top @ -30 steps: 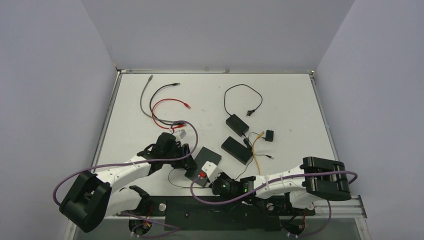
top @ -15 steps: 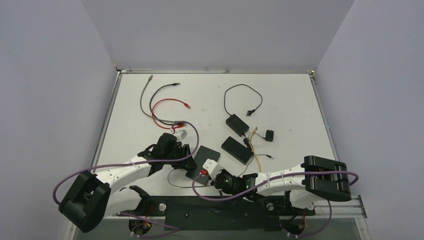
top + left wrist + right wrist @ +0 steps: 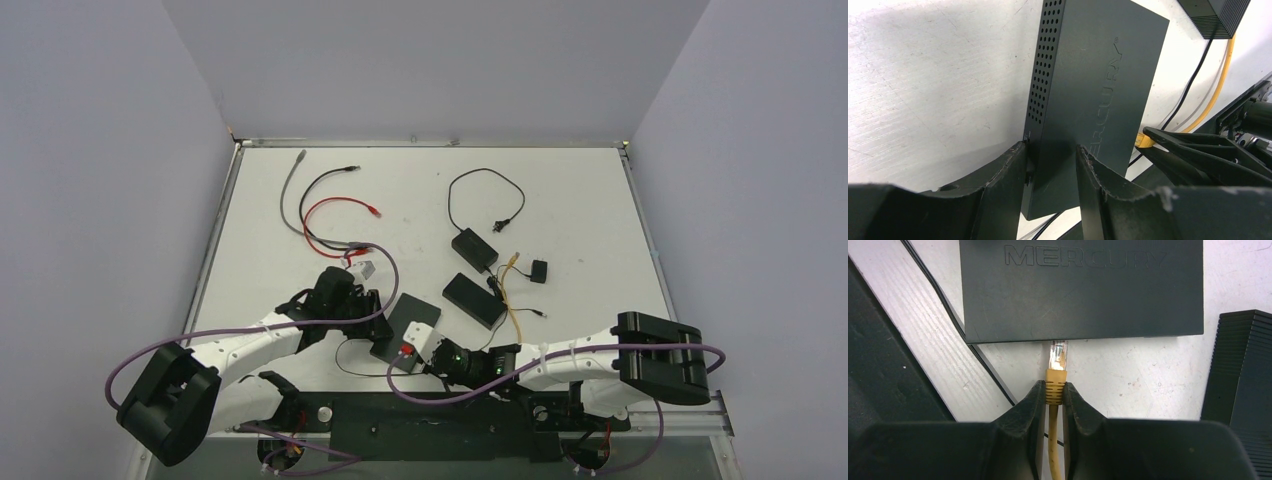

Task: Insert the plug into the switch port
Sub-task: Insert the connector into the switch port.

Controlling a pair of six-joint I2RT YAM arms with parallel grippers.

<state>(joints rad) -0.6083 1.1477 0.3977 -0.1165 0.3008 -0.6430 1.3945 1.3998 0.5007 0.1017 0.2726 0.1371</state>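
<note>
Left arm [image 3: 250, 345] and right arm [image 3: 575, 360]: white links, black joints; purple cables [image 3: 150, 346]; chipped black pincer fingers [image 3: 1003, 175].

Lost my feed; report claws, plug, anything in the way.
Left claw shut on switch. Right claw shut on plug, tip at switch edge, mostly outside. Nothing between them.

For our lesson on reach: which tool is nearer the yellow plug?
Right. The right tool grips the plug at its boot; the left tool clamps an edge of the switch, apart from the plug.
</note>
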